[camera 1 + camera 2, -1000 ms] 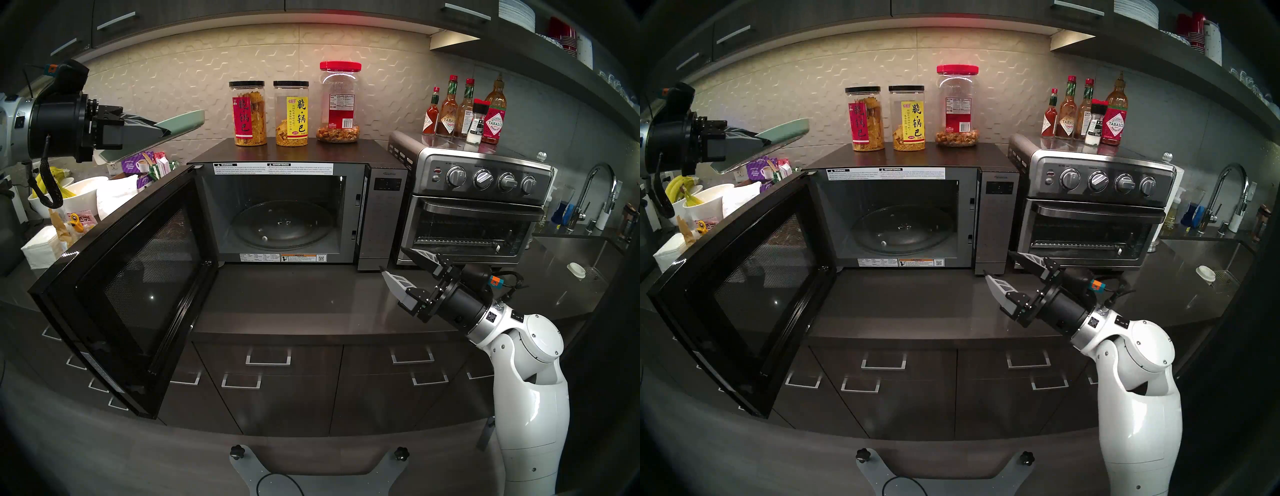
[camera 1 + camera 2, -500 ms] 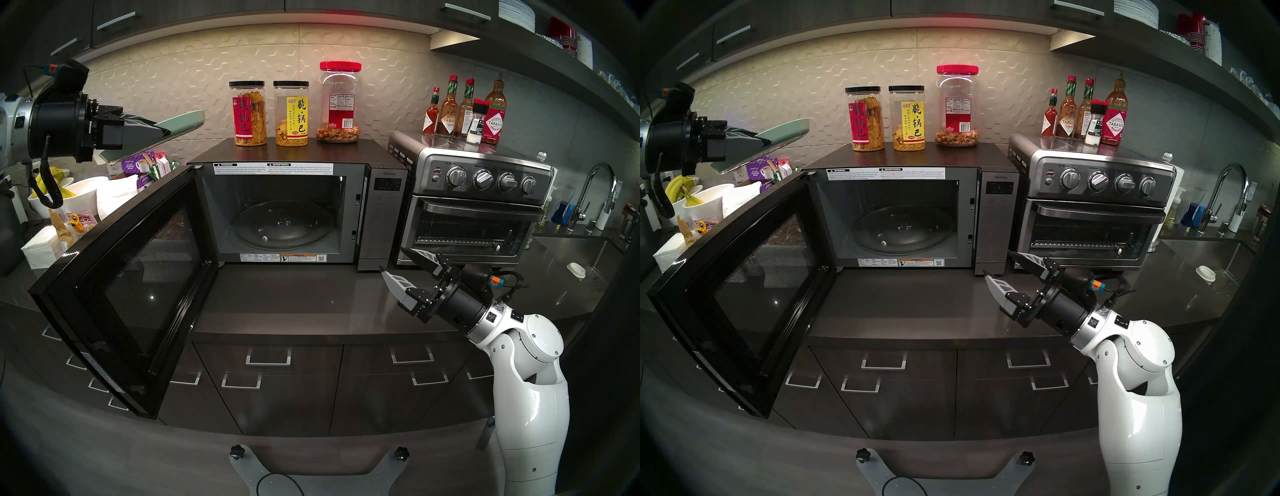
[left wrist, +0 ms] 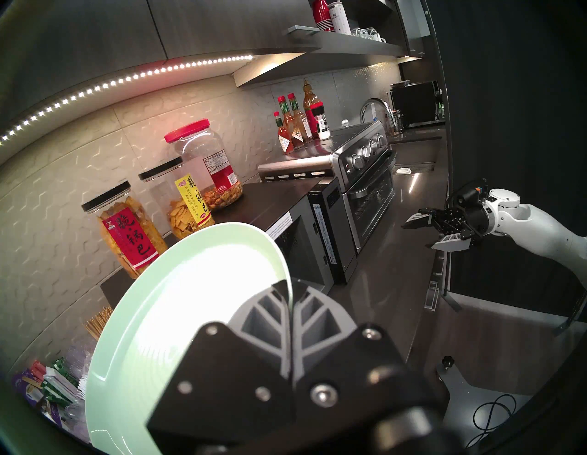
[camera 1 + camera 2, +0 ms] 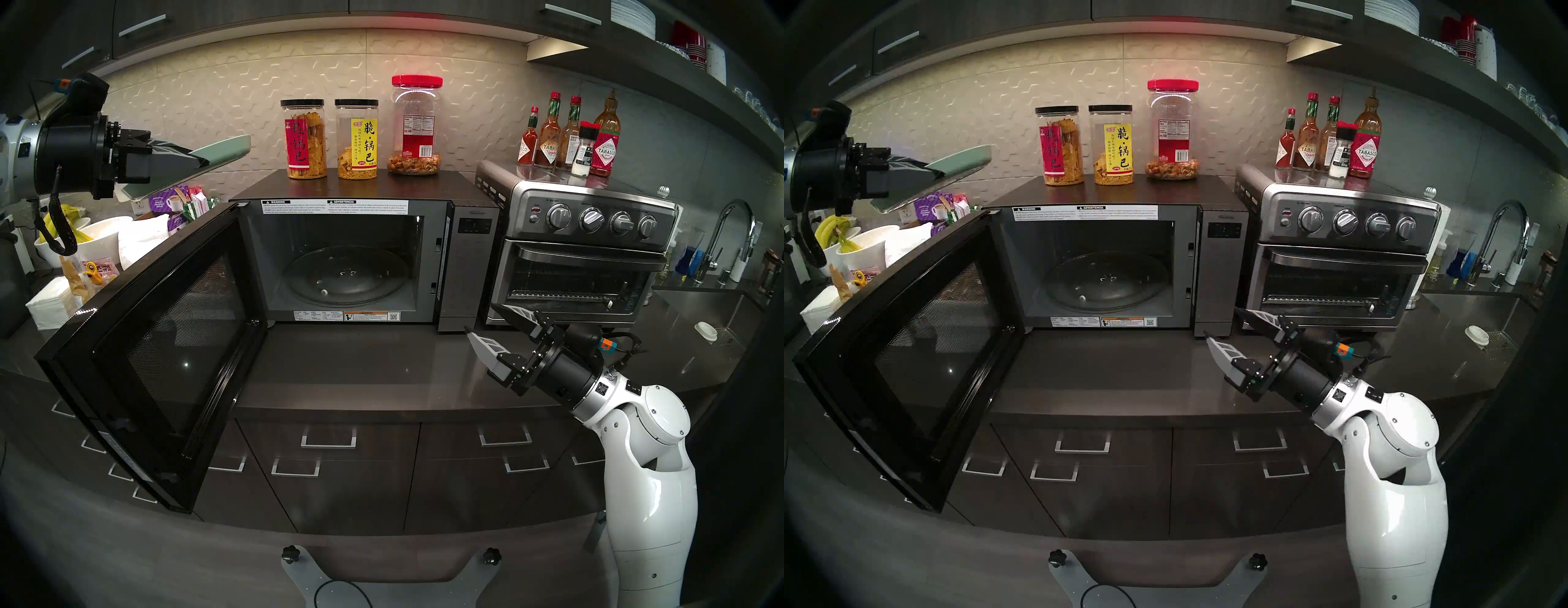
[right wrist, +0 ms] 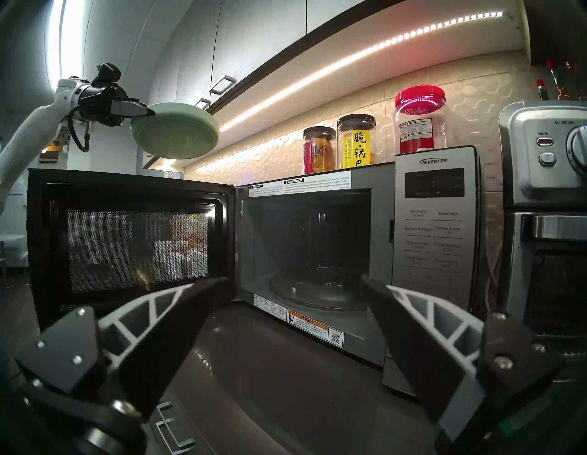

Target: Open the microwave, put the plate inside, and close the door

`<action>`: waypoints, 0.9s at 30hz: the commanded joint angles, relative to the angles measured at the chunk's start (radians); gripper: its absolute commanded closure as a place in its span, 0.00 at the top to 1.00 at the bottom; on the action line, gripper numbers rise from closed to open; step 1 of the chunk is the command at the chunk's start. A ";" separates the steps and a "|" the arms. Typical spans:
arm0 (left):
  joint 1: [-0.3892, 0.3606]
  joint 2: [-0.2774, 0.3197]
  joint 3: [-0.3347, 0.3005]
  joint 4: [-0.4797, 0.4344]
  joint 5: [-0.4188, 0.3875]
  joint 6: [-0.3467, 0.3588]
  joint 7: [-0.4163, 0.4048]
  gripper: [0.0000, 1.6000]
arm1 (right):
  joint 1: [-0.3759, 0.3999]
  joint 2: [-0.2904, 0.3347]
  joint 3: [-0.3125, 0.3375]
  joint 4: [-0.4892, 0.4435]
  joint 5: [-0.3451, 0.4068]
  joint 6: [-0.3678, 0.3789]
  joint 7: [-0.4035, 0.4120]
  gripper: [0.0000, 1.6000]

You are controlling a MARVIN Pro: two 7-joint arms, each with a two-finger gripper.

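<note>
We see the door swung wide open | left gripper clamps the plate by its rim, above and left of the microwave | right gripper spread apart, holding nothing, over the counter

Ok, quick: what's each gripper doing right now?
Left gripper: shut on the plate rim.
Right gripper: open, holding nothing.

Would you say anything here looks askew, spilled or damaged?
Nothing spilled or damaged. The plate is pinched at its rim by the left gripper and tilts upward, above and left of the microwave. The door stands wide open; the right gripper is open and empty.
</note>
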 commanded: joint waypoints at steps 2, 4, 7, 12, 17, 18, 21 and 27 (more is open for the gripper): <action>-0.007 0.000 -0.013 -0.002 0.002 0.001 -0.002 0.00 | 0.009 0.000 0.003 -0.020 0.006 -0.003 0.002 1.00; -0.007 0.000 -0.013 -0.002 0.002 0.001 -0.002 0.00 | 0.009 0.000 0.003 -0.020 0.006 -0.003 0.002 1.00; -0.007 0.000 -0.013 -0.002 0.002 0.001 -0.002 0.00 | 0.009 0.000 0.003 -0.020 0.006 -0.003 0.002 1.00; -0.007 0.000 -0.013 -0.002 0.002 0.001 -0.002 0.00 | 0.009 -0.001 0.003 -0.020 0.005 -0.003 0.002 1.00; -0.007 0.000 -0.013 -0.002 0.002 0.001 -0.002 0.00 | 0.009 -0.001 0.003 -0.020 0.005 -0.003 0.002 1.00; -0.007 0.000 -0.013 -0.002 0.002 0.001 -0.002 0.00 | 0.009 -0.001 0.003 -0.020 0.005 -0.003 0.002 1.00; -0.007 0.000 -0.013 -0.002 0.002 0.001 -0.002 0.00 | 0.009 -0.001 0.003 -0.020 0.005 -0.002 0.002 1.00; -0.007 0.000 -0.013 -0.002 0.002 0.001 -0.002 0.00 | 0.009 -0.001 0.003 -0.020 0.005 -0.002 0.002 1.00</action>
